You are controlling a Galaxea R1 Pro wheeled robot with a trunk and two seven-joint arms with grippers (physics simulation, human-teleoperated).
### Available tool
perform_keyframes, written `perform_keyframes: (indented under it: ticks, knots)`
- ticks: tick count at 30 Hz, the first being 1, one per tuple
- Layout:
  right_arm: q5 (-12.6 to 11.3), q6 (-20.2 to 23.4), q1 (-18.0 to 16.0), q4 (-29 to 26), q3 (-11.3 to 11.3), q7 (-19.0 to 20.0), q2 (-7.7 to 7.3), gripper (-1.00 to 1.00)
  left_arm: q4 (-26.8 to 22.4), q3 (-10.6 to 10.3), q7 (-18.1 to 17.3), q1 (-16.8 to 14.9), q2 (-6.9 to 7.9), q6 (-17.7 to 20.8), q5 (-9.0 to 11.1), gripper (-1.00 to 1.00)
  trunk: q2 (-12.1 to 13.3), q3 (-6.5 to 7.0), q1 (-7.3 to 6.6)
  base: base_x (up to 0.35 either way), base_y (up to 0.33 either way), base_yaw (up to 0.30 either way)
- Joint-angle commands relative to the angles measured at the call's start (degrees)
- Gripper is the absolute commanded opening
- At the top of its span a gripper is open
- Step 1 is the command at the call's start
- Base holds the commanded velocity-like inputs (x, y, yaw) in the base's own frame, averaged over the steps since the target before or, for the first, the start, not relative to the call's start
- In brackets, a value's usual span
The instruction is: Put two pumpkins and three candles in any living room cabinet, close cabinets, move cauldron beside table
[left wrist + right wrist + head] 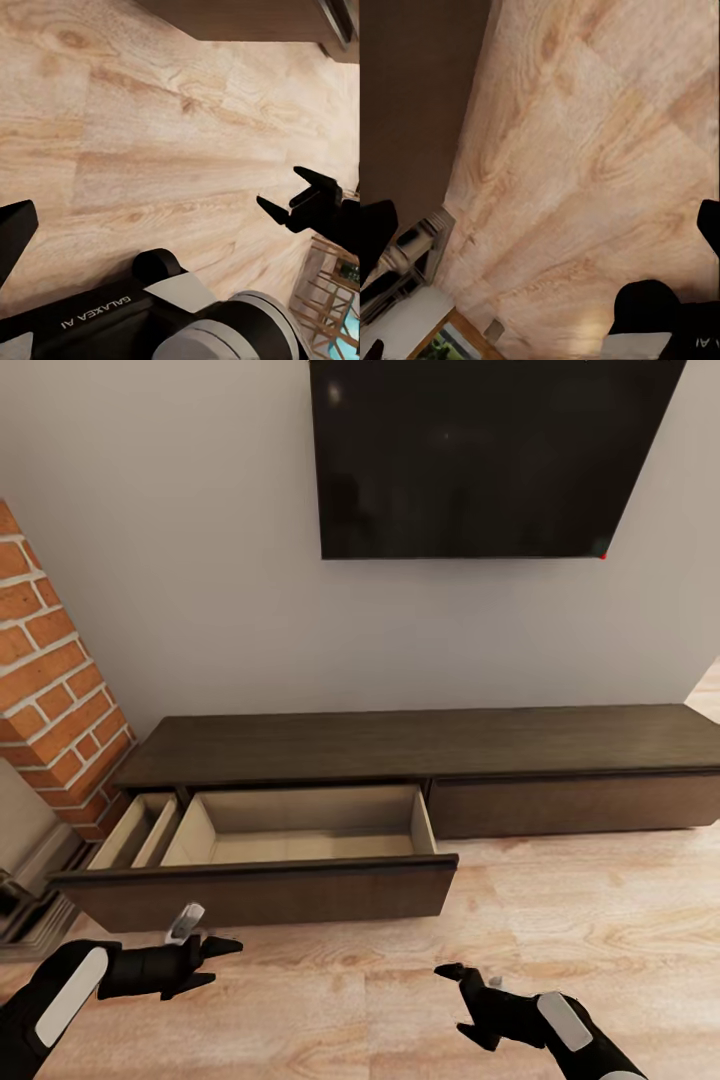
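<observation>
In the head view, the cabinet point(420, 760) runs along the grey wall beneath a dark wall-mounted screen point(490, 455), with a brick column point(55, 680) at its nine o'clock end. Its left drawer point(300, 840) stands pulled out over the wooden floor point(560, 920), showing pale bare insides, and a narrower compartment point(135, 830) lies open just beside it at nine o'clock; the right drawer front point(570, 805) sits flush. The left end effector point(215, 960) hovers above the floor at roughly seven o'clock from the open drawer, just short of its front panel, fingers apart and holding nothing. The right end effector point(462, 982) hangs at about five o'clock from the drawer front, likewise spread and empty. The left wrist view shows the right end effector point(296, 196) apart over the floorboards.
</observation>
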Motion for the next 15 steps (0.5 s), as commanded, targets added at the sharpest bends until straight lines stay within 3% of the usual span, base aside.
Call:
perform_keyframes:
  ticks: [1,4,7,11,15]
  knots:
    - [0.2,0.4,0.0,0.9,-0.1,-1.1,-0.01,1.00,0.0,0.1,1.7,0.0,-0.07,0.0,-0.4,1.00,0.4,0.19,-0.23,0.000,0.000,0.000]
    - [0.4,1.3,-0.1,4.6,-0.5,-2.5,-0.02,1.00,0.0,0.4,7.7,0.0,-0.18,-0.1,-0.8,1.00,1.6,0.72,-0.88,0.000,0.000,0.000]
    - [0.3,1.2,-0.1,7.7,-2.8,-3.0,-0.02,1.00,0.0,0.8,13.2,0.0,-0.19,-0.2,-0.9,1.00,2.8,1.26,-1.54,-0.076,0.000,0.000]
    - [0.3,1.1,-0.1,8.5,-7.4,-3.5,-0.01,1.00,0.0,0.8,15.2,0.0,-0.48,-0.3,-1.0,1.00,4.4,1.98,-2.42,-0.263,0.000,0.000]
    - [0.4,-1.8,-0.1,8.6,-9.4,-6.3,0.32,1.00,0.0,0.7,16.3,0.0,-1.42,-0.4,-1.2,1.00,6.0,2.70,-3.30,-0.309,0.000,0.000]
